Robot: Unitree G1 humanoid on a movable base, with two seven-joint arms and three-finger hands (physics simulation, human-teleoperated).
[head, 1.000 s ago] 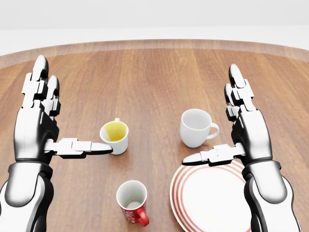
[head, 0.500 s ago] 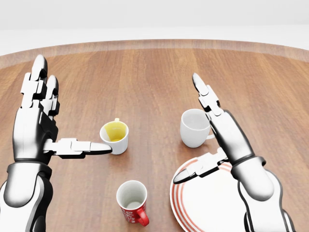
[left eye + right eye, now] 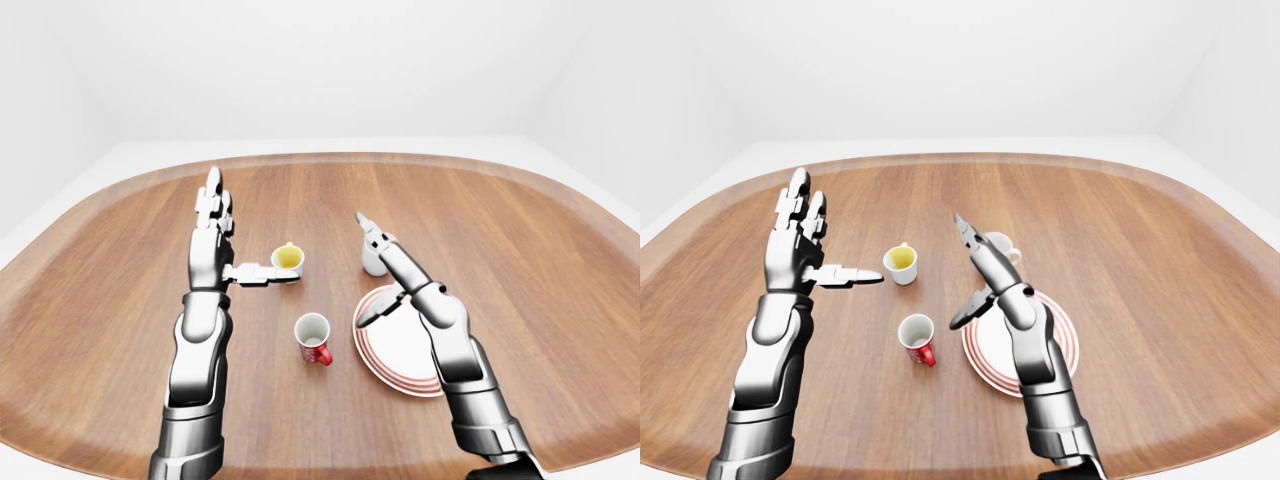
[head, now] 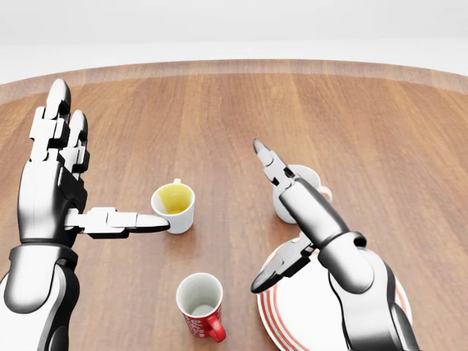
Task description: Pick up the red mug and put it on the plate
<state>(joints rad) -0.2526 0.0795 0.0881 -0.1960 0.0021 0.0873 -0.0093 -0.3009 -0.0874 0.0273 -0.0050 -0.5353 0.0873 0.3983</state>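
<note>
The red mug (image 4: 201,306) stands upright near the bottom of the head view, white inside, its handle toward the lower right. To its right lies the white plate (image 4: 314,322) with red rim rings. My right hand (image 4: 265,219) is open above the plate's left edge, fingers stretched up-left, thumb (image 4: 276,273) hanging down toward the plate rim; it is apart from the mug. My left hand (image 4: 91,172) is open at the left, fingers upright, thumb (image 4: 121,221) pointing right and reaching the yellow-lined cup.
A small white cup with a yellow inside (image 4: 174,206) stands above the red mug. A white mug (image 4: 292,196) sits above the plate, partly hidden behind my right hand's fingers. The round wooden table (image 3: 320,200) spreads widely around them.
My right hand has swung left and tilted, moving from the plate's right side across it toward the red mug. The left hand and all cups have stayed put.
</note>
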